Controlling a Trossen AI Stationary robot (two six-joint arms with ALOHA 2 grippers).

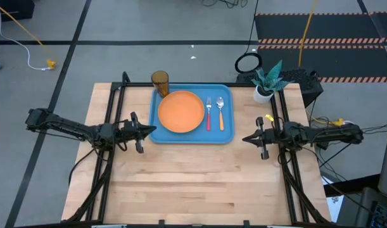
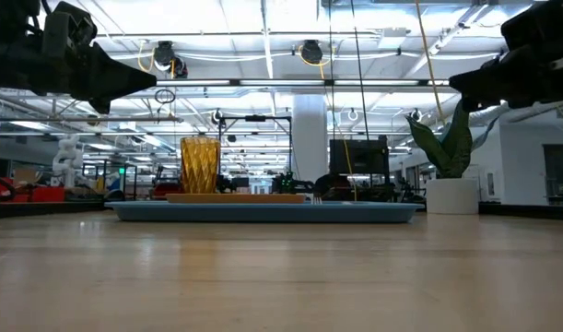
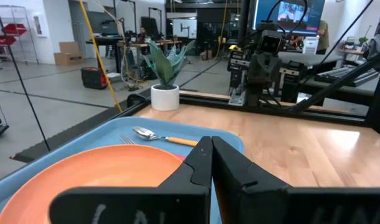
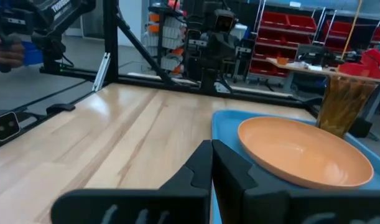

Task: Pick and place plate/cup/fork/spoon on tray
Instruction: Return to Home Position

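In the high view, the left end effector (image 1: pixel 153 129) sits left of centre, fingers closed and empty, just off the rectangular light-blue plastic tray (image 1: pixel 192 137). The translucent amber plastic cup (image 1: pixel 159 81) stands at the tray's upper-left corner. On the tray lie, left to right, the round orange plastic plate (image 1: pixel 180 111), the red-handled fork (image 1: pixel 208 116) and the orange-handled spoon (image 1: pixel 220 114). At right, the right end effector (image 1: pixel 246 138) is closed, empty, above the wooden counter (image 1: pixel 193 183).

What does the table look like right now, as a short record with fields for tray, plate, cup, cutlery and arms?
tray: blue tray on the table's far half
plate: orange plate on the tray
cup: amber cup at the tray's far left corner
cutlery: fork and spoon side by side, right of plate
arms: left gripper and right gripper flank the tray, fingers shut, empty
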